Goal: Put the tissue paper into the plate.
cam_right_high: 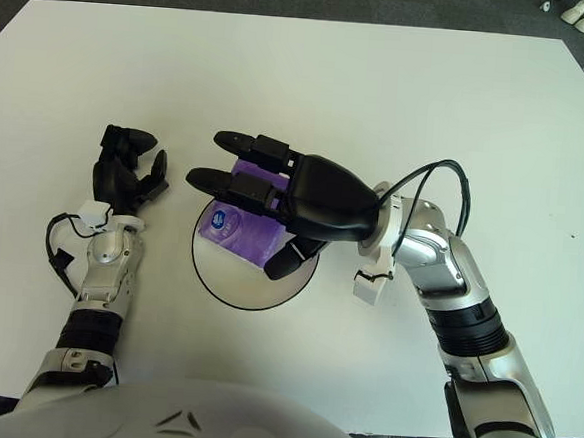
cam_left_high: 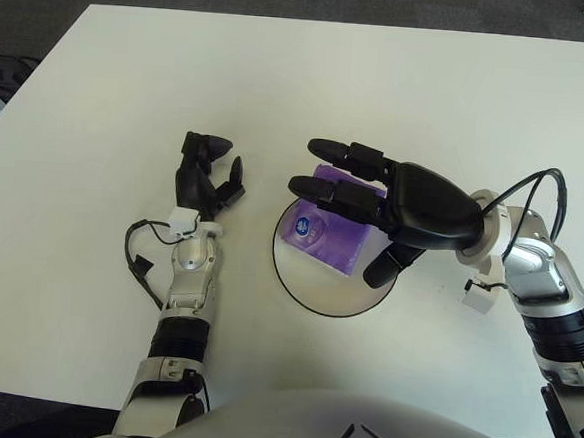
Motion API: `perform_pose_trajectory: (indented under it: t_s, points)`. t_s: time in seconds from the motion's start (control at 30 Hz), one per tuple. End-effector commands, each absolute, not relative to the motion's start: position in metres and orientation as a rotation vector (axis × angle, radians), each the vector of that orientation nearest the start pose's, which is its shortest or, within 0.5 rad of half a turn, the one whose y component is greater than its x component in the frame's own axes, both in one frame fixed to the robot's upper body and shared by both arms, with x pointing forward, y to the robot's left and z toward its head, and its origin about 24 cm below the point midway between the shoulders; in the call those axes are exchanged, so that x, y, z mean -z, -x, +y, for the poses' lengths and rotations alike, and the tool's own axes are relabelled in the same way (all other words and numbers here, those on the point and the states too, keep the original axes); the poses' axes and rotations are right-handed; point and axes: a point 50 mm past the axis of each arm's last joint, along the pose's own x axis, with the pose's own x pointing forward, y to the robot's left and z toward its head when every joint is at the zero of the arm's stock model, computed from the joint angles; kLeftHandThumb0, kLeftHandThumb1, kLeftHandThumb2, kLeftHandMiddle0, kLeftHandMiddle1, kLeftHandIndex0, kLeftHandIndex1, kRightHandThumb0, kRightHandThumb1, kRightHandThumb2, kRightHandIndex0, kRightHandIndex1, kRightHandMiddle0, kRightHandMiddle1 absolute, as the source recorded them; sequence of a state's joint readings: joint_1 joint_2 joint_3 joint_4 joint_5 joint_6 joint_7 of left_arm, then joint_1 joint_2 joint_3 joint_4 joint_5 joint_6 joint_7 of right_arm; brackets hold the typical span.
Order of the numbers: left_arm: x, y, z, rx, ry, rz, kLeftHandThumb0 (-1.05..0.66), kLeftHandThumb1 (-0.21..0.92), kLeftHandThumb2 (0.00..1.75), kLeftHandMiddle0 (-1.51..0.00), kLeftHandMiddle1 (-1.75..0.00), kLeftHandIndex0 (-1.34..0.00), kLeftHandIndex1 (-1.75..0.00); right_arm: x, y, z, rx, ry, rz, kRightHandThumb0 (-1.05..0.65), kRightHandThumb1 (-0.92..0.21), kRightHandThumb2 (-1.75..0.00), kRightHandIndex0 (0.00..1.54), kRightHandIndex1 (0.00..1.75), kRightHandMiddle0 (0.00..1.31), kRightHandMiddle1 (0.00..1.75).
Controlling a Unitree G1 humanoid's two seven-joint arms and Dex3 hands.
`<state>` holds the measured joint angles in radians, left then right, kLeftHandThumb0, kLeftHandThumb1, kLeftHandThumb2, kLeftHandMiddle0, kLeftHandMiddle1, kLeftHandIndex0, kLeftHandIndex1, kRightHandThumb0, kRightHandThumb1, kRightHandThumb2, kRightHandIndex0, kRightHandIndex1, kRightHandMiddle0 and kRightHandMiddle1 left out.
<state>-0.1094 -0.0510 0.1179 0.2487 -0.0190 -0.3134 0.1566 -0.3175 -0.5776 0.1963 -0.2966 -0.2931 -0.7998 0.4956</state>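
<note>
A purple tissue pack (cam_left_high: 319,237) lies in the round white plate (cam_left_high: 311,299) at the middle of the table, its far end over the plate's far rim. My right hand (cam_left_high: 338,218) reaches in from the right and is spread just above the pack. Its two long fingers stretch over the pack's far side, and its thumb (cam_left_high: 381,270) points down at the plate's right rim. The fingers do not close on the pack. My left hand (cam_left_high: 207,173) shows to the left of the plate, fingers loosely curled and empty.
The white table (cam_left_high: 312,80) stretches far beyond the plate on all sides. A small white tag (cam_left_high: 477,296) hangs by my right wrist, with a black cable looping above the forearm. Dark floor borders the table's far edge.
</note>
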Motion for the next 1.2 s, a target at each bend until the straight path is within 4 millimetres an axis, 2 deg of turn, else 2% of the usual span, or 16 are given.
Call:
perform_pose_trajectory:
  t_s: [0.0,0.13,0.23,0.3,0.53,0.67,0.73,0.83,0.87,0.9,0.97,1.03,1.1,1.17]
  points:
    - [0.001,-0.248,0.169,-0.258,0.078,0.016,-0.01,0.7,0.74,-0.41,-1.38,-0.35,-1.75,-0.188,-0.213,-0.112,-0.869,1.049,-1.105,-1.05,-0.92,-0.8,0.0,0.0,0.0,0.0]
    - [0.001,-0.247,0.168,-0.259,0.083,0.011,-0.01,0.67,0.78,-0.41,-1.38,-0.38,-1.75,-0.185,-0.217,-0.112,-0.719,0.872,-1.059,-1.02,-0.92,-0.84,0.0,0.0,0.0,0.0]
    - [0.002,-0.247,0.168,-0.261,0.087,0.011,-0.01,0.65,0.81,-0.41,-1.39,-0.39,-1.75,-0.184,-0.219,-0.113,-0.625,0.772,-1.065,-0.94,-0.92,-0.9,0.0,0.0,0.0,0.0]
    - [0.001,-0.248,0.168,-0.266,0.089,-0.001,-0.01,0.64,0.82,-0.41,-1.39,-0.4,-1.75,-0.184,-0.223,-0.119,-0.536,0.716,-1.081,-0.91,-0.92,-0.91,0.0,0.0,0.0,0.0]
    - [-0.005,-0.249,0.166,-0.254,0.1,-0.045,-0.01,0.63,0.83,-0.44,-1.39,-0.39,-1.75,-0.185,-0.232,-0.149,-0.297,0.691,-1.157,-0.77,-0.92,-0.94,0.0,0.0,0.0,0.0]
    - [-0.008,-0.248,0.165,-0.223,0.096,-0.065,0.0,0.66,0.79,-0.44,-1.38,-0.36,-1.75,-0.176,-0.227,-0.152,-0.234,0.57,-1.111,-0.68,-0.92,-0.94,0.0,0.0,0.02,0.01]
    - [-0.008,-0.248,0.165,-0.216,0.093,-0.068,0.0,0.67,0.77,-0.44,-1.37,-0.35,-1.75,-0.17,-0.223,-0.151,-0.225,0.504,-1.063,-0.63,-0.92,-0.92,0.01,0.11,0.01,0.23]
    - [-0.009,-0.248,0.165,-0.201,0.088,-0.061,0.0,0.68,0.76,-0.43,-1.37,-0.35,-1.75,-0.143,-0.2,-0.147,-0.155,0.265,-0.857,-0.53,-0.86,-1.0,0.0,0.28,0.0,0.49]
    - [-0.009,-0.248,0.165,-0.199,0.087,-0.057,0.0,0.68,0.76,-0.43,-1.37,-0.35,-1.75,-0.139,-0.197,-0.149,-0.12,0.202,-0.799,-0.5,-0.8,-1.08,0.0,0.39,0.02,0.88]
    - [-0.009,-0.248,0.165,-0.197,0.086,-0.053,0.0,0.68,0.76,-0.43,-1.37,-0.35,-1.75,-0.139,-0.198,-0.151,-0.081,0.154,-0.751,-0.48,-0.76,-1.14,0.0,0.46,0.01,1.15]
    - [-0.009,-0.248,0.164,-0.194,0.085,-0.049,0.0,0.68,0.76,-0.43,-1.37,-0.35,-1.75,-0.141,-0.202,-0.151,-0.012,0.082,-0.69,-0.42,-0.79,-0.91,0.0,0.57,0.12,1.44]
    - [-0.009,-0.248,0.164,-0.192,0.085,-0.047,0.0,0.68,0.75,-0.43,-1.37,-0.35,-1.75,-0.144,-0.204,-0.151,0.036,0.034,-0.654,-0.4,-0.74,-0.88,0.0,0.7,0.22,1.59]
    - [-0.008,-0.248,0.164,-0.192,0.086,-0.043,0.0,0.69,0.75,-0.43,-1.37,-0.35,-1.75,-0.153,-0.212,-0.146,0.092,-0.001,-0.663,-0.39,-0.71,-0.87,0.0,0.78,0.28,1.67]
    - [-0.008,-0.248,0.164,-0.193,0.088,-0.039,0.0,0.69,0.75,-0.42,-1.38,-0.35,-1.75,-0.162,-0.22,-0.138,0.141,-0.02,-0.688,-0.37,-0.75,-0.78,0.0,0.93,0.27,1.71]
